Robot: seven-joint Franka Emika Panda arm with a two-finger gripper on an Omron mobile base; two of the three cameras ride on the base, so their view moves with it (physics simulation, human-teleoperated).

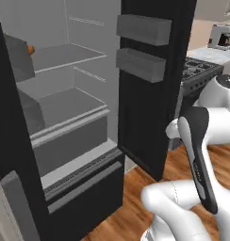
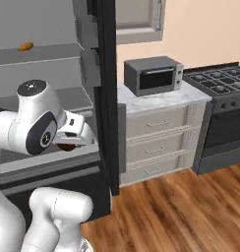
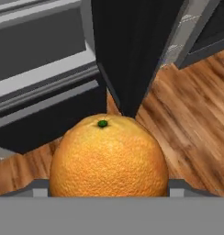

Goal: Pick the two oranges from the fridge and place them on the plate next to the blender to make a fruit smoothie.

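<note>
An orange (image 3: 108, 156) with a green stem spot sits between my fingertips, and my gripper (image 3: 108, 189) is shut on it. In the right base view the gripper (image 2: 68, 143) hangs in front of the open fridge (image 2: 106, 98), with the orange (image 2: 67, 146) as a dark patch under the hand. The fridge (image 1: 69, 120) stands open with grey shelves. A small orange item (image 1: 30, 48) lies on the upper shelf, also seen at that shelf's edge (image 2: 25, 47); I cannot tell whether it is the second orange. The plate and the blender are out of view.
The black fridge door (image 1: 150, 94) with two grey bins (image 1: 143, 30) stands open on the right. Beyond it are a microwave (image 2: 154, 75) on a drawer counter (image 2: 159, 128) and a stove (image 2: 218, 83). Wooden floor (image 2: 181, 206) lies below.
</note>
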